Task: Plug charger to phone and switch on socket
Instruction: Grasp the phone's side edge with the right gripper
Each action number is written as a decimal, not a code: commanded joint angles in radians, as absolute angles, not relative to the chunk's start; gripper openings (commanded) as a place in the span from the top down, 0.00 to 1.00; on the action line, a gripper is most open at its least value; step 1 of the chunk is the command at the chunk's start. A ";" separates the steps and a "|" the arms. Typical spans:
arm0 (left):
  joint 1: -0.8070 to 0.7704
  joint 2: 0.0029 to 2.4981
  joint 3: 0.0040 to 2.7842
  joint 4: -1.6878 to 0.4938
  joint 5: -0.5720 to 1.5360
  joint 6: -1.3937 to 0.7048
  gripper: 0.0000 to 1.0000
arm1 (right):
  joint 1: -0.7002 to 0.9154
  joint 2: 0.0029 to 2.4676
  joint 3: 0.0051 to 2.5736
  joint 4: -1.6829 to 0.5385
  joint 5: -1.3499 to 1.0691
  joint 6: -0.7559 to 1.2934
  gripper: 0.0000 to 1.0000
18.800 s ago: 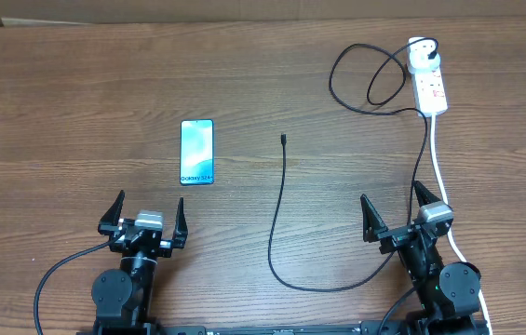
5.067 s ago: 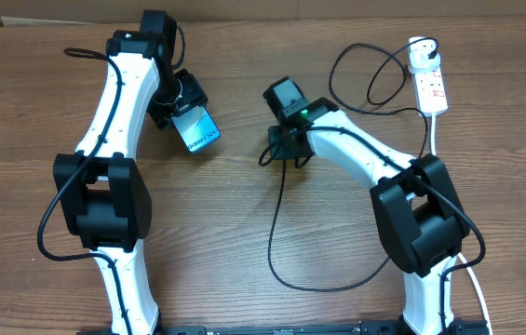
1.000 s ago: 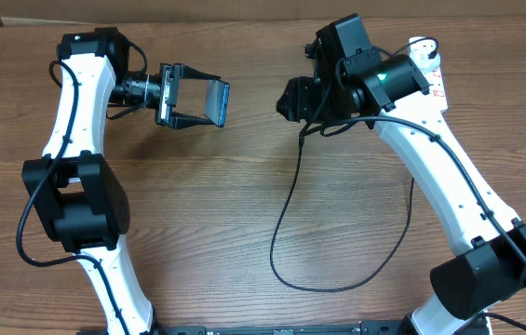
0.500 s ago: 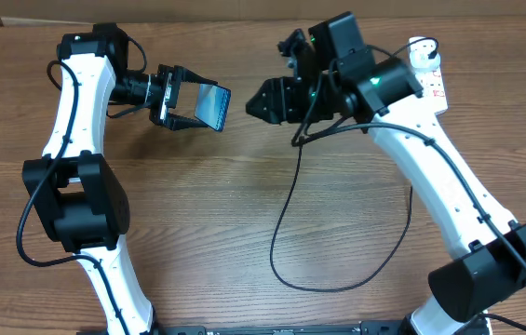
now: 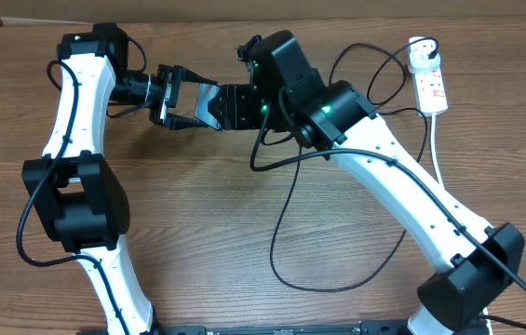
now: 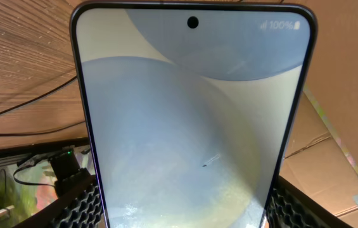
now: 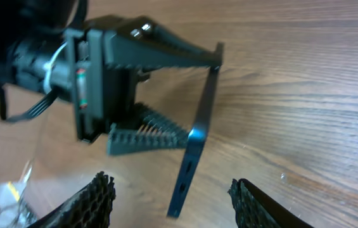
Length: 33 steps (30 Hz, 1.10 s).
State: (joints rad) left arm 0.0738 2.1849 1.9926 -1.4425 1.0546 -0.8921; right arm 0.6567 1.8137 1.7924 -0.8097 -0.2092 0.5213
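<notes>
The phone point(image 6: 191, 126) is being gripped at its lower end by the left claw point(image 5: 193, 104), clamped between the fingers, clear of the table. It is being faced edge-on by the right claw point(image 7: 172, 187), jaws standing apart just before it; the charger point(image 5: 281, 219) is lying looped below and behind that claw.

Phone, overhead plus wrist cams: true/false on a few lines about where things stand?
1. The phone lies flat on the table. False: the left gripper holds it up in the air.
2. The phone's screen is lit. True.
3. The right gripper is on the power strip. False: it is beside the phone, jaws apart; the strip sits untouched at the table's far right.
4. A black cable loops across the table. True.
</notes>
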 commanded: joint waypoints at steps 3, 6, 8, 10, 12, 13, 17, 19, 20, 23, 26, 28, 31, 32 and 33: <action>0.072 2.188 2.024 -1.442 1.116 -0.905 0.68 | 0.664 1.864 1.795 -0.781 -0.113 0.581 0.41; 0.071 2.188 2.024 -1.442 1.117 -0.901 0.68 | 0.664 1.888 1.795 -0.749 -0.112 0.589 0.41; 0.071 2.188 2.024 -1.443 1.119 -0.897 0.68 | 0.664 1.898 1.795 -0.725 -0.113 0.603 0.41; 0.070 2.188 2.024 -1.443 1.119 -0.897 0.68 | 0.665 1.911 1.795 -0.703 -0.113 0.609 0.42; 0.068 2.188 2.024 -1.443 1.119 -0.897 0.67 | 0.668 1.924 1.795 -0.693 -0.113 0.615 0.45; 0.067 2.188 2.024 -1.443 1.119 -0.897 0.67 | 0.669 1.929 1.795 -0.693 -0.113 0.617 0.45; 0.065 2.188 2.024 -1.442 1.119 -0.897 0.66 | 0.669 1.939 1.795 -0.686 -0.112 0.622 0.51; 0.065 2.188 2.024 -1.442 1.119 -0.897 0.66 | 0.669 1.940 1.795 -0.681 -0.112 0.622 0.58; 0.065 2.188 2.024 -1.442 1.119 -0.897 0.66 | 0.669 1.940 1.795 -0.678 -0.113 0.622 0.60; 0.065 2.188 2.024 -1.442 1.119 -0.897 0.66 | 0.669 1.940 1.795 -0.679 -0.113 0.622 0.63; 0.065 2.188 2.024 -1.442 1.119 -0.898 0.66 | 0.669 1.940 1.795 -0.683 -0.113 0.622 0.68; 0.065 2.188 2.024 -1.442 1.119 -0.898 0.66 | 0.669 1.940 1.795 -0.685 -0.113 0.622 0.71; 0.065 2.188 2.024 -1.441 1.119 -0.898 0.65 | 0.669 1.940 1.795 -0.685 -0.112 0.622 0.76; 0.065 2.188 2.024 -1.442 1.119 -0.898 0.65 | 0.669 1.940 1.795 -0.685 -0.113 0.622 0.78; 0.065 2.188 2.024 -1.441 1.119 -0.898 0.65 | 0.669 1.940 1.795 -0.685 -0.112 0.622 0.79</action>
